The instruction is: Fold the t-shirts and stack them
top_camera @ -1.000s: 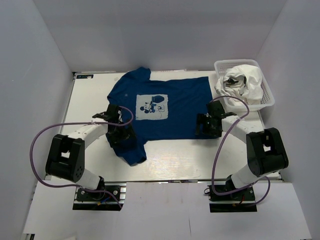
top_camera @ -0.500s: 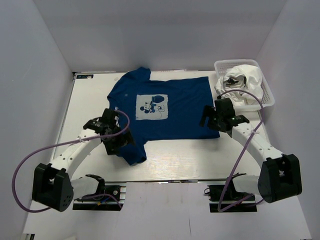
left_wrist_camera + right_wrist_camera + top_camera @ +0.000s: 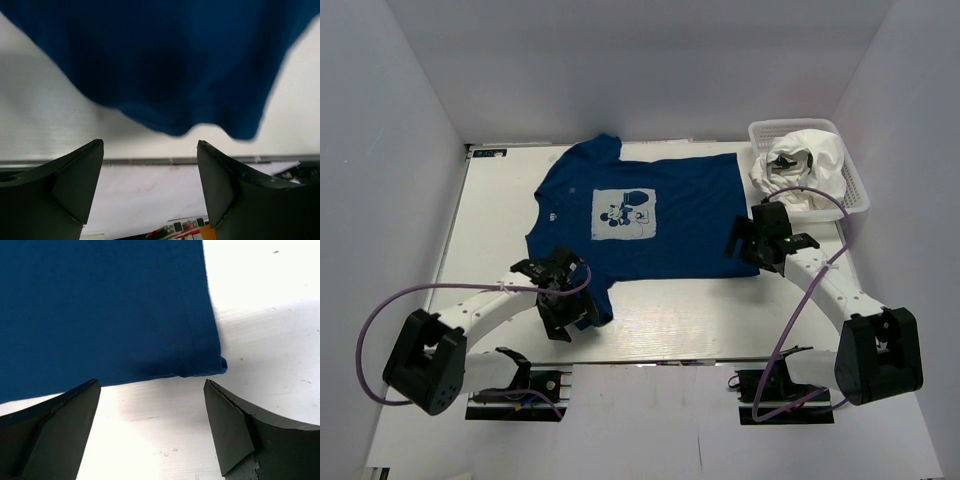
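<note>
Navy t-shirt [image 3: 680, 215]: soft, matt cloth with a flat, pale print. White t-shirt [image 3: 817, 150]: crumpled matt cloth. Basket [image 3: 857, 195]: white lattice plastic. Table [image 3: 490, 220]: smooth white surface with a faint sheen. Fingers [image 3: 70, 180]: matt black plastic.

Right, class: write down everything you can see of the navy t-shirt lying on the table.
The navy t-shirt is soft dark-blue cloth, spread flat and print-up on the white table, neck to the left, hem to the right. A pale square print with a cartoon figure sits on the chest. The far sleeve points away from the arms. The near sleeve lies just ahead of the open left gripper, the near hem corner ahead of the open right gripper. Neither grips it.
</note>
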